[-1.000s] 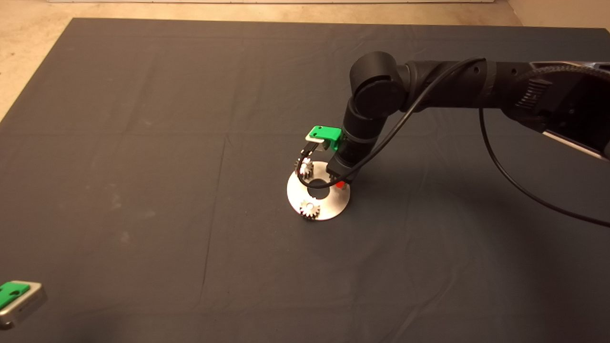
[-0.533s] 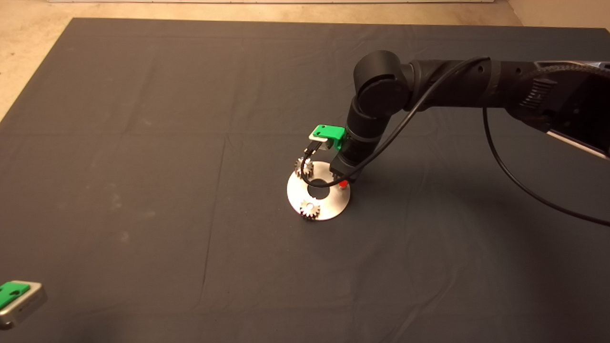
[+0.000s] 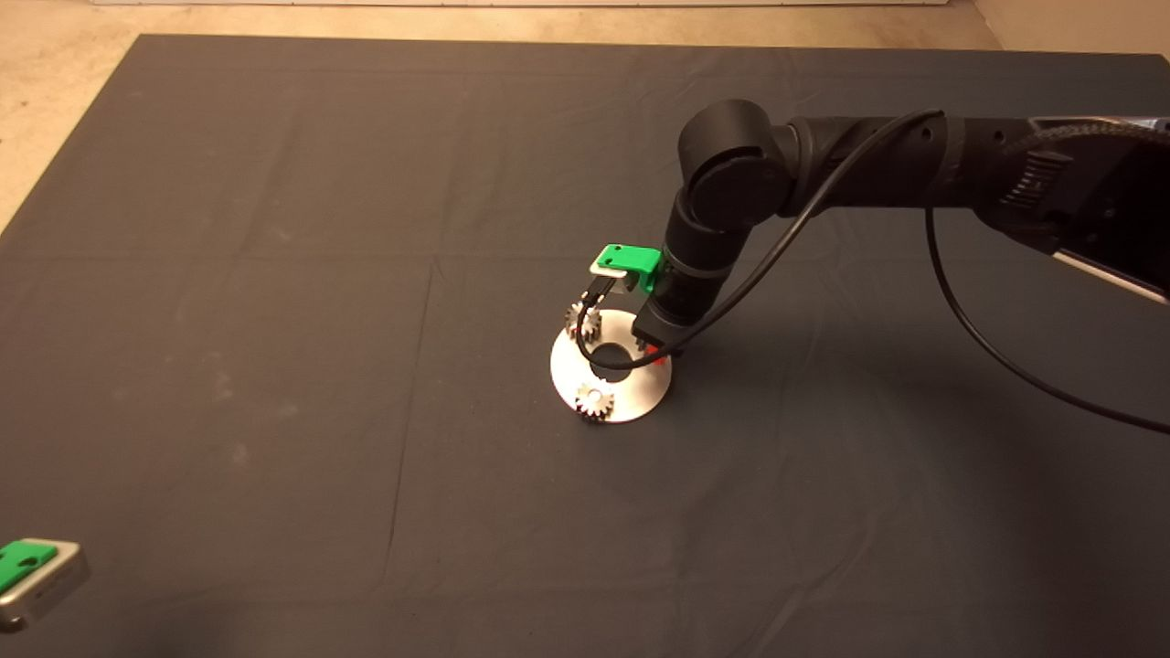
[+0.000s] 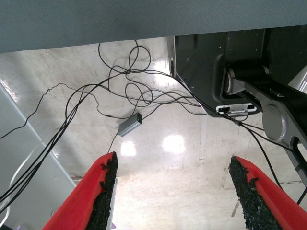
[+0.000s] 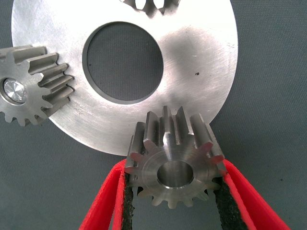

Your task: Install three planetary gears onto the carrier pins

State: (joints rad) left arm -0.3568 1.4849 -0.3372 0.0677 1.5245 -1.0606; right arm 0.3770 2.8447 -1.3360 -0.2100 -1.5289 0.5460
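Note:
A flat round silver disc (image 3: 640, 388) (image 5: 196, 57) with a large central hole lies mid-mat. One planetary gear (image 3: 582, 320) sits at its far left rim, and another (image 3: 594, 400) (image 5: 29, 85) sits at its near rim with a carrier pin (image 5: 14, 91) shining in its hole. The far left gear (image 5: 149, 6) shows only its teeth at the right wrist view's edge. My right gripper (image 3: 651, 351) (image 5: 175, 167) is shut on a third gear (image 5: 175, 165), held flat just over the disc's right rim, hole empty. The pin under it is hidden. My left gripper (image 3: 32, 571) (image 4: 173, 160) waits open at the lower left.
The dark mat (image 3: 274, 274) spreads wide around the disc. A black cable (image 3: 585, 343) from the right arm loops over the disc's left side. Beyond the mat, the left wrist view shows a pale floor with tangled cables (image 4: 120, 91) and a dark machine base (image 4: 230, 57).
The right arm has shifted slightly to the right with the gear still between its fingers. The two seated gears, the disc and the left gripper have not moved.

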